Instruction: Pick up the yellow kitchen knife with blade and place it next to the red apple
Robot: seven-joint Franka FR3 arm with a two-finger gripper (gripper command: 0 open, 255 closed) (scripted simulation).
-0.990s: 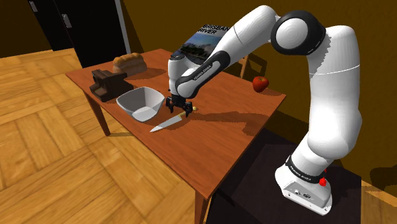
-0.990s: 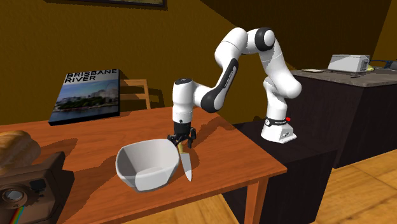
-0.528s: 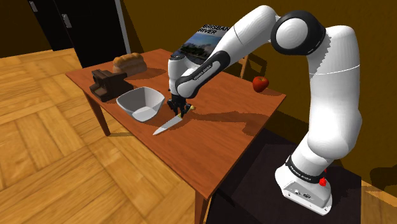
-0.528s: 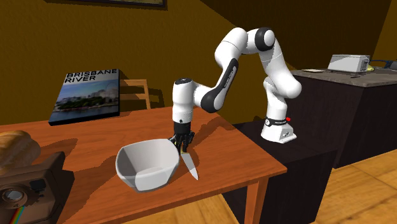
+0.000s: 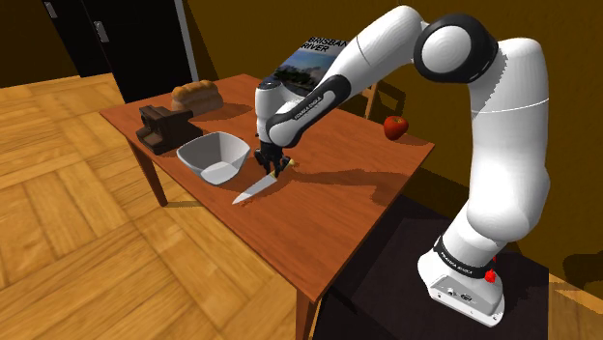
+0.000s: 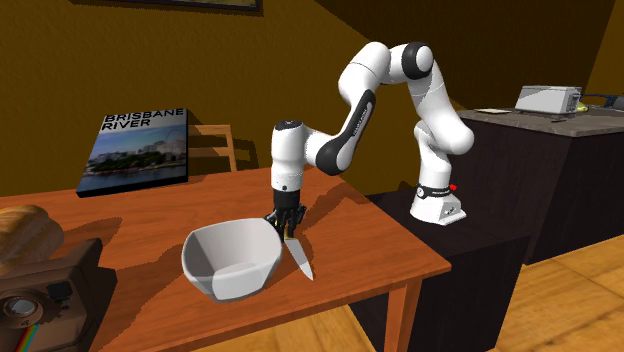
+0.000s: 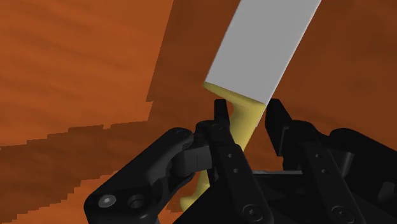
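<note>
Fingers (image 7: 221, 124) nearly together, clasping the knife (image 7: 264, 44) by its yellow handle — grey blade slanting toward the desk (image 5: 338, 208), beside the white bowl (image 5: 213, 156), red apple (image 5: 395, 126) well apart.

The desk (image 5: 338, 222) reads as reddish wood, grain in broad streaks, smooth with a dull sheen. On the knife (image 7: 254, 70) the blade is flat grey and matt, no glint at all, while the handle (image 7: 245, 118) is plain yellow and smooth. The tool (image 7: 248, 109) is black and matt. Glossy white shell on the arm (image 5: 502, 145), and a smooth white bowl (image 6: 232, 258). The floor (image 5: 77, 241) is wood parquet, lightly polished.
</note>
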